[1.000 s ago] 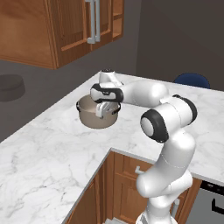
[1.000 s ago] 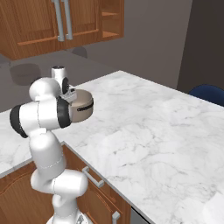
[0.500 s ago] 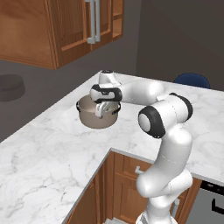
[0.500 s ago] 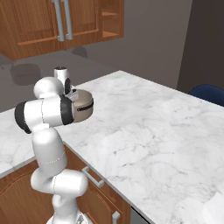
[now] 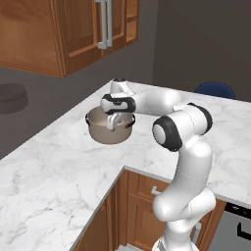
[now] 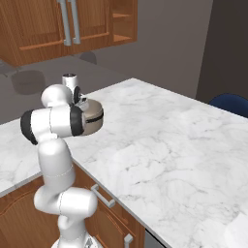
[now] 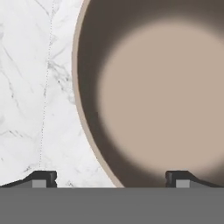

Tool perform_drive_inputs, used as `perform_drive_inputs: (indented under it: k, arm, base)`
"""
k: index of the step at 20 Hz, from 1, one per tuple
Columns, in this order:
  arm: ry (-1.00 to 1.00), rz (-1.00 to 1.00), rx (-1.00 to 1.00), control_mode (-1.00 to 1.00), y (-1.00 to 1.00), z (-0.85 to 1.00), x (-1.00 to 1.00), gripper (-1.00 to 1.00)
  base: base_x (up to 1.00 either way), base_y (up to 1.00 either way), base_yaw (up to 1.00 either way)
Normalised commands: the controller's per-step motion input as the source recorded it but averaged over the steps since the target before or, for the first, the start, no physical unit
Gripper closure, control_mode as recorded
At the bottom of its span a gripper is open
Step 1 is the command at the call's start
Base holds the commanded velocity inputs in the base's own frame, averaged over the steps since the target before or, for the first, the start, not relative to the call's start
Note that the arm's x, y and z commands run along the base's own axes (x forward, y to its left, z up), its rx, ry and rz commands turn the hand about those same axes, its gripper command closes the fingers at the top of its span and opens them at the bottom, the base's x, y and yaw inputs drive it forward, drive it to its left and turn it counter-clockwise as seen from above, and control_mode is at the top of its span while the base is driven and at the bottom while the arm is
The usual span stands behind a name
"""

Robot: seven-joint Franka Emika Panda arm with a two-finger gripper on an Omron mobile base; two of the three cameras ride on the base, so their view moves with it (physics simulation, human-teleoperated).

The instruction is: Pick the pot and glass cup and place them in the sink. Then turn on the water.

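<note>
The taupe-grey pot (image 5: 110,130) stands upright on the white marble counter (image 5: 54,171), near its far left edge. My gripper (image 5: 115,121) points down over the pot's near rim, open. In the hand view the pot (image 7: 162,96) shows its pale inside. Its rim runs between my fingertips: one fingertip (image 7: 42,177) is outside over the marble, the other over the inside. The gripper (image 7: 110,178) holds nothing. In the right base view the pot (image 6: 93,116) sits partly behind my arm. The glass cup and the sink are out of view.
Wooden wall cabinets (image 5: 73,29) hang above the counter's far side. A blue chair back (image 5: 213,89) rises behind the counter at the right. A dark round reflection of the pot shows in the wall beyond the counter. Marble stretches to the right (image 6: 169,145).
The hand has sunk a little toward the pot's rim, and the elbow has swung in closer. The jaws stay open and the pot has not moved.
</note>
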Motion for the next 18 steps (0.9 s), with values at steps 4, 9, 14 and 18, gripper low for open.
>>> perform_drive_inputs:
  k: [4, 9, 14, 18]
  arm:
    - [0.00, 0.00, 0.00, -1.00, 0.00, -0.07, 0.19, -1.00]
    - [0.00, 0.00, 0.00, -1.00, 0.00, -0.06, 0.17, -1.00]
    - [0.00, 0.00, 0.00, -1.00, 0.00, -0.03, 0.01, -1.00]
    - [0.00, 0.00, 0.00, -1.00, 0.00, -0.03, 0.00, -1.00]
  base:
    - [0.00, 0.00, 0.00]
    - [0.00, 0.00, 0.00]
    - [0.00, 0.00, 0.00]
    - [0.00, 0.00, 0.00]
